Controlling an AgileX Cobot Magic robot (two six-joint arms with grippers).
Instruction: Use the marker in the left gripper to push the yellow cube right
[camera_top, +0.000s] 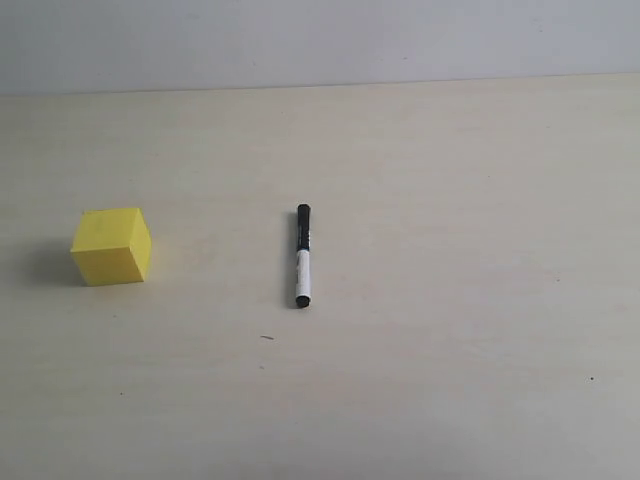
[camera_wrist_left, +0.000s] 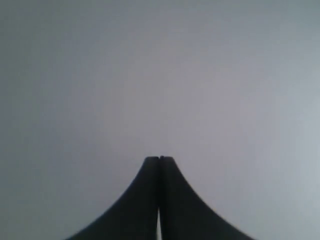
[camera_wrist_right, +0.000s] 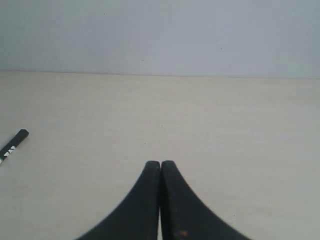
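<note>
Marker (camera_top: 303, 256) lying loose on the bench (camera_top: 450, 300), well right of the yellow cube (camera_top: 111, 246), my left gripper (camera_wrist_left: 160, 159) and right gripper (camera_wrist_right: 160, 163) both sitting closed, empty.

Soft even light; faint shadow left of yellow cube (camera_top: 111, 246); left wrist view hazy

Pale wood-grain table (camera_top: 450, 380), plain grey-white wall (camera_top: 320, 40) behind, tiny dark speck (camera_top: 267, 338) on it

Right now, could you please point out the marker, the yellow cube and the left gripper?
marker (camera_top: 303, 256): exterior view, middle of its length.
yellow cube (camera_top: 111, 248): exterior view, centre, by its top front edge.
left gripper (camera_wrist_left: 160, 159): left wrist view, between the closed fingertips.
</note>
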